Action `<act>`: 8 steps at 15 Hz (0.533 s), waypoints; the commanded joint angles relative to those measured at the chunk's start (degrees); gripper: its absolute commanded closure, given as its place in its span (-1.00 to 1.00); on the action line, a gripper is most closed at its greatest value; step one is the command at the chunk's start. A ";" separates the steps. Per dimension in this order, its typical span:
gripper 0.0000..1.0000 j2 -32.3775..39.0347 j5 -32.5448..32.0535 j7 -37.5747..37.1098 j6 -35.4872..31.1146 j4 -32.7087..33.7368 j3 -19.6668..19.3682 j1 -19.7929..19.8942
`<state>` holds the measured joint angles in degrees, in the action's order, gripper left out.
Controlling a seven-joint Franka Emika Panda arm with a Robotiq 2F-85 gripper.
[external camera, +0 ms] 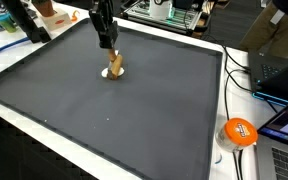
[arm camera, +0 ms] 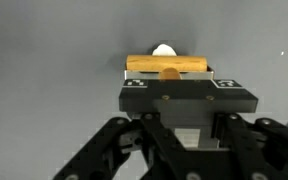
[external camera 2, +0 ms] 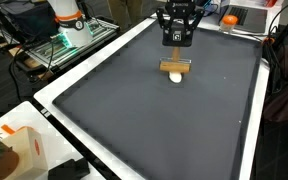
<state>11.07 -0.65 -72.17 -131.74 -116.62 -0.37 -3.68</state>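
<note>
One wooden block [external camera 2: 175, 66] down on mat [external camera 2: 134, 120], touching white disc [external camera 2: 176, 78]; gripper [external camera 2: 176, 44] half open just above, holding its upright handle.

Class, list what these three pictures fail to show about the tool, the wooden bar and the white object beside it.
1. Fingertips of the tool: in the wrist view its own black body hides them, so its clamp on the tan wooden bar's handle is hidden there.
2. Small white round object: the bar mostly covers it in the wrist view, and it is too small to identify in both exterior views.
3. Orange round object: its markings are too small in an exterior view.
</note>
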 commanded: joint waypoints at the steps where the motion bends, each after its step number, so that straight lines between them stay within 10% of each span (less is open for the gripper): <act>1: 0.56 1.44 -0.75 -0.33 -0.21 -0.05 -0.21 -0.75; 8: 0.56 2.93 -1.92 2.36 2.66 0.00 0.83 -2.16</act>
<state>11.68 -2.58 -71.51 -130.75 -116.05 -0.15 -5.21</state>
